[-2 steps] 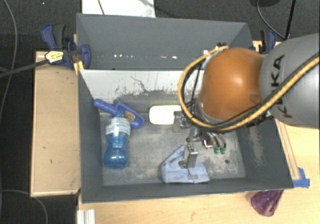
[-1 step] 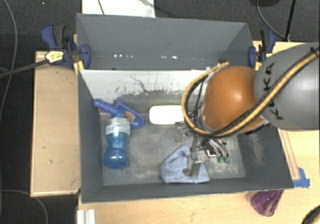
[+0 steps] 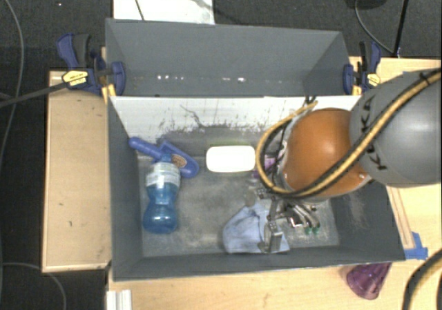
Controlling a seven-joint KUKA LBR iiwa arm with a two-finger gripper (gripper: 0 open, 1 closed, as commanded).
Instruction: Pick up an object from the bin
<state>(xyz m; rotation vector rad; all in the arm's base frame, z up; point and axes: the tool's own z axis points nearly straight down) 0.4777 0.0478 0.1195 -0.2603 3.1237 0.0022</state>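
Crumpled pale-blue cloth (image 3: 239,234): bunched on the floor of the grey bin (image 3: 221,60), close to the near wall and a little right of the middle. Stretched roughly left to right, with the long axis running away from the tool toward the bin's left side. Gripper (image 3: 276,233): low over the floor at the cloth's right end, below the orange wrist cover (image 3: 321,153), reached in from the right. Right edge of the cloth touching the tip or tucked under it; cannot tell which. Opening of the gripper: cannot tell, hidden among the metal parts and cables. Judged the nearest of 4 things by far. Well apart to the left: 1 blue bottle (image 3: 160,199) lying flat along the left wall, and 1 blue-handled tool (image 3: 162,150) just above it. Farther back, near the middle: 1 white oblong bar (image 3: 231,159), apart from the cloth. Probably calls for only a slight shift left to centre over the bunched folds rather than the thin edge, then a closing across the short way of the cloth.
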